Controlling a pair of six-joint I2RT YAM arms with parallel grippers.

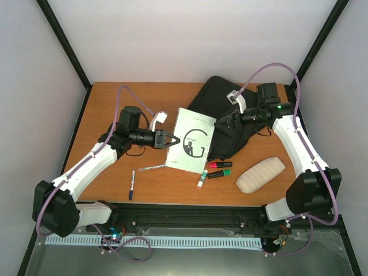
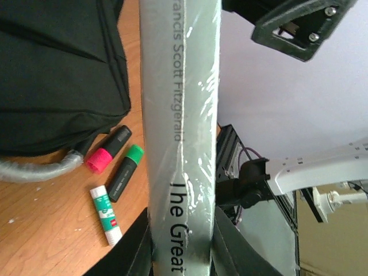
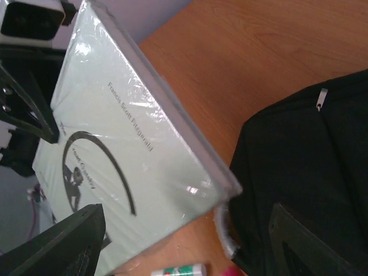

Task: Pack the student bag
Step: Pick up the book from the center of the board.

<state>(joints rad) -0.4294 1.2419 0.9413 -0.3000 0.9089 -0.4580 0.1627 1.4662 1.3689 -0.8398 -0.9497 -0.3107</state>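
The left gripper [image 1: 168,140] clamped the book [image 1: 192,141] by one edge at the middle of the bench [image 1: 144,98]; the right gripper [image 1: 221,122] hung open beside the student bag [image 1: 214,92], lying toward the far right corner.

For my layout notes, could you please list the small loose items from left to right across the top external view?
Blue-and-white pen → grey pen → glue stick → pink highlighter and green highlighter together → beige pouch.

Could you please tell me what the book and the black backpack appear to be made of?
The book looks like paper wrapped in glossy clear film: it shows glare and wrinkles. The student bag looks like matte black woven fabric, soft and creased, probably synthetic.
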